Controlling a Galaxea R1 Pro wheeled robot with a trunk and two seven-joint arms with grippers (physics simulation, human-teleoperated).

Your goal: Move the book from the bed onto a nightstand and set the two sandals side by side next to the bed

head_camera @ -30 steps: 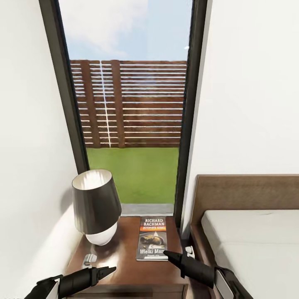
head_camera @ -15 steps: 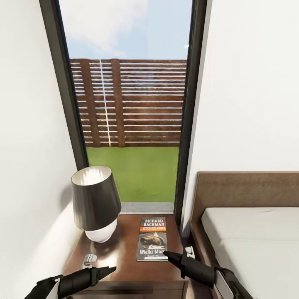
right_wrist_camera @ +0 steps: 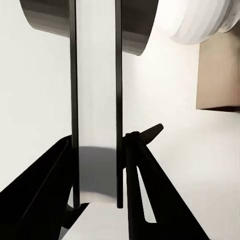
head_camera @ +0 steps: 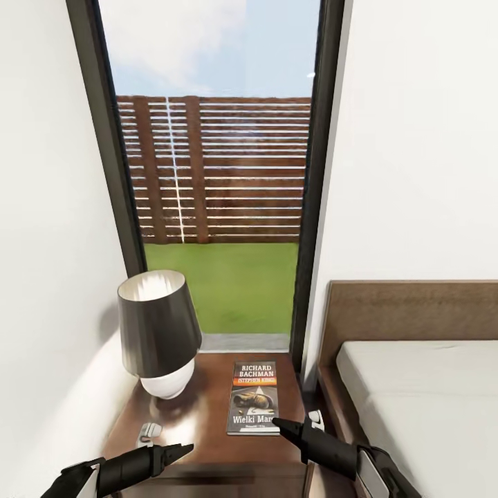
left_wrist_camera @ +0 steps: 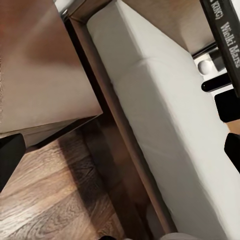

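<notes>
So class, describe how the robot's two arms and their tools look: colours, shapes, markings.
Both arms are glossy black and taper toward slim pointed tips. The left tool and right tool end in narrow black fingers. Pale grey panels sit further back on each forearm. No markings or cables visible.

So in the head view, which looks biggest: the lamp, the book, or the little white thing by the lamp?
Largest to smallest, as they look in the head view:
1. lamp
2. book
3. little white thing
The lamp sits a bit farther back than the other two, yet it clearly looks biggest.
</notes>
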